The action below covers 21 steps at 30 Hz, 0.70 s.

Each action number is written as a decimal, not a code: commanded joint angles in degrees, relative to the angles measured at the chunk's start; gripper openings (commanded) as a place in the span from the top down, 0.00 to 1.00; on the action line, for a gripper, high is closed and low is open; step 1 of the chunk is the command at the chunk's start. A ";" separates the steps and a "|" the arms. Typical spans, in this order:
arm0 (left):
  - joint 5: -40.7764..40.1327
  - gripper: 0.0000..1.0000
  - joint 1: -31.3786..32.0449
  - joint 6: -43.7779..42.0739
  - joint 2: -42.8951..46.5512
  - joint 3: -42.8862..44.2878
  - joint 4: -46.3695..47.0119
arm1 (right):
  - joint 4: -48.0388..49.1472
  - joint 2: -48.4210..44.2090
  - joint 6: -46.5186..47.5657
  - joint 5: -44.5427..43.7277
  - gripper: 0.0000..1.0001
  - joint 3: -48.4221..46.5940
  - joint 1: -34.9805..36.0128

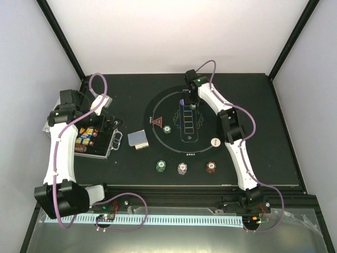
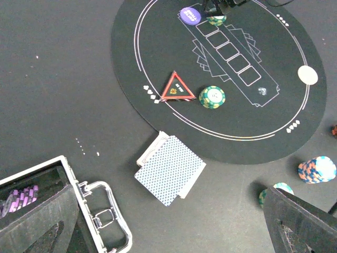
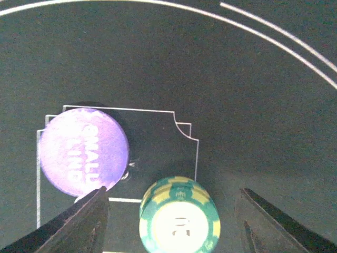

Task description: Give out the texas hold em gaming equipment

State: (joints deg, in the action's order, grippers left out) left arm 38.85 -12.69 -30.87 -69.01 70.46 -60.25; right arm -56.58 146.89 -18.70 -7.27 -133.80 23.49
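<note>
My right gripper point(image 3: 176, 226) stands open at the far side of the round mat point(image 1: 202, 150), astride a small stack of green chips point(image 3: 179, 219); there is a gap on each side between fingers point(image 3: 79, 221) and chips. Just left of that stack lies the purple button point(image 3: 84, 150). Also on the mat are a red triangle marker point(image 2: 178, 87), another green stack point(image 2: 211, 97) and a white button point(image 2: 307, 75). The grey-blue cards point(image 2: 171, 168) lie off the mat's left edge. Over the open case point(image 1: 95, 139), my left gripper point(image 1: 108, 129) is open and holds nothing.
Three chip stacks stand in a row near the front edge: green point(image 1: 160, 166), pale purple point(image 1: 182, 168), red-brown point(image 1: 211, 167). The silver case holds more chips point(image 2: 21, 197) and its handle point(image 2: 108, 221) juts toward the cards. Frame posts rise at the table's back corners.
</note>
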 commanded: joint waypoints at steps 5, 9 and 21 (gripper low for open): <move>3.04 0.01 -0.40 0.02 1.43 1.80 -2.56 | 1.86 -21.83 2.33 -0.95 0.28 13.74 3.37; 1.73 0.01 -0.48 0.29 2.28 2.29 -3.64 | 10.19 -38.15 3.15 -1.15 0.21 35.19 11.33; 0.89 0.01 -0.76 1.20 6.18 1.78 -5.24 | 14.66 -52.56 -7.65 0.32 0.14 59.96 40.53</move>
State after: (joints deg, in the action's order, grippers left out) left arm 39.00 -13.06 -30.57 -64.84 70.83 -63.79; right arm -44.03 94.37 -21.23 -7.51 -77.21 60.64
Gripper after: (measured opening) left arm 0.989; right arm 0.851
